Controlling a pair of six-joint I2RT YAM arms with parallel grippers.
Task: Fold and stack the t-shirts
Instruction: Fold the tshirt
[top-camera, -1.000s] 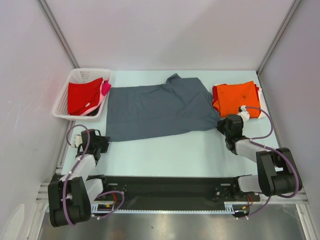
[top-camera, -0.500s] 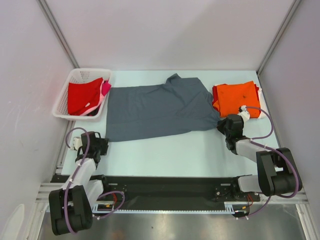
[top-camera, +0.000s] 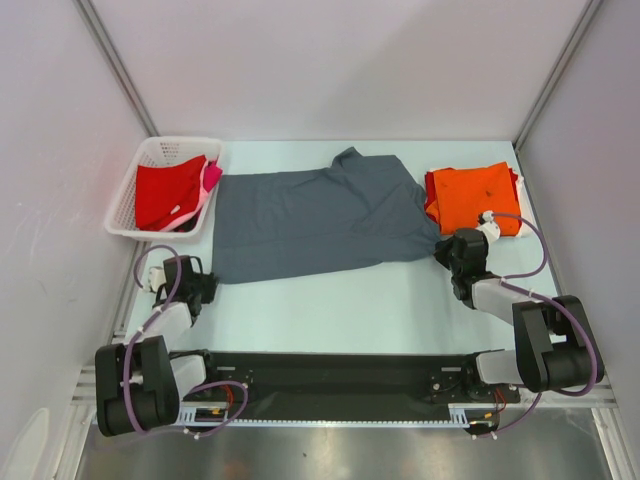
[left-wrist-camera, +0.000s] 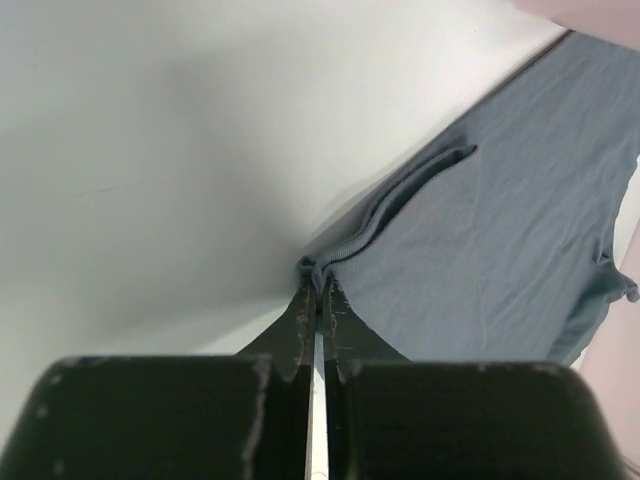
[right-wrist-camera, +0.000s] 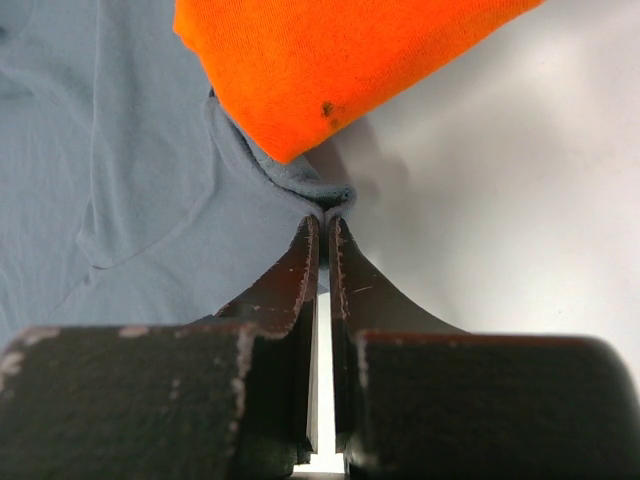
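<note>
Looking down from above, you have the slate-grey t-shirt (top-camera: 315, 215) spread flat across the middle of the desk (top-camera: 330, 310), its hem toward the left and its collar toward the right. Your left jaws sit at the shirt's near left corner, low on the desk. In the left wrist view they are pressed together with only a thin slit between them, and a small bunch of the grey hem (left-wrist-camera: 335, 262) is pinched at their tips. Your right jaws are at the shirt's near right corner, likewise closed to a thin slit, with a puckered fold of grey cloth caught at their tips. The orange t-shirt (top-camera: 473, 198) lies folded at the far right of the desk. In the right wrist view its corner (right-wrist-camera: 300, 110) overlaps the grey cloth just beyond those tips, and a small dark spot shows on it. At the far left stands a white lattice basket (top-camera: 160, 148), touching the grey shirt's left edge, with a red t-shirt (top-camera: 165, 192) inside it and a pink t-shirt (top-camera: 211, 178) showing along the red one's right side.
</note>
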